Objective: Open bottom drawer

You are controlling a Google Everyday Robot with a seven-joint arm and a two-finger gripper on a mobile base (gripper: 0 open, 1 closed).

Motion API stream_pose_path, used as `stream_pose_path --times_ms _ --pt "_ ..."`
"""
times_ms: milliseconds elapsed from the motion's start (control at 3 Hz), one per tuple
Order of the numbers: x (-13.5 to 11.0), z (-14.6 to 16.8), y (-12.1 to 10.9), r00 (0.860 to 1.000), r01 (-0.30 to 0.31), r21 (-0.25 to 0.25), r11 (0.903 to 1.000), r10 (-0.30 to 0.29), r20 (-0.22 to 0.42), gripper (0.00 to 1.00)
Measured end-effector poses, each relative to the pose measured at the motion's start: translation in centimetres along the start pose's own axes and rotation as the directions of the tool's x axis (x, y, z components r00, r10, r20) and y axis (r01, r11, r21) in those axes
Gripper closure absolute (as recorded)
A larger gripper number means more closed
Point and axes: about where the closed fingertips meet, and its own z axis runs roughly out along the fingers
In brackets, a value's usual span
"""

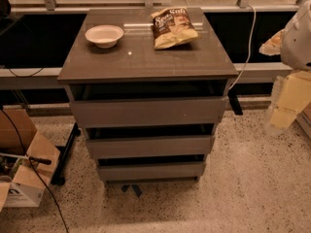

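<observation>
The grey-brown cabinet (146, 57) stands in the middle of the camera view with three flat, handleless drawer fronts. The bottom drawer (150, 171) is the lowest and narrowest front, just above the speckled floor, with a dark gap above it. It sits no further out than the middle drawer (149, 146) or the top drawer (148, 111). My arm (297, 38) comes in at the right edge. My gripper (286, 103) hangs there as pale yellowish shapes. It is well to the right of the cabinet, higher than the top drawer, and touches nothing.
A white bowl (104, 35) and a bag of chips (173, 27) lie on the cabinet top. An open cardboard box (24, 174) and a black stand leg (65, 154) are on the floor at the left. A white cable (249, 42) hangs behind the cabinet's right side.
</observation>
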Motion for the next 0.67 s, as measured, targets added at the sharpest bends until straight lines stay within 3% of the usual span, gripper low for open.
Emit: stream_pose_path --times_ms 667 --pt "0.9 2.1 -0.9 0.997 -0.04 -0.018 0.999 0.041 0.059 0.0"
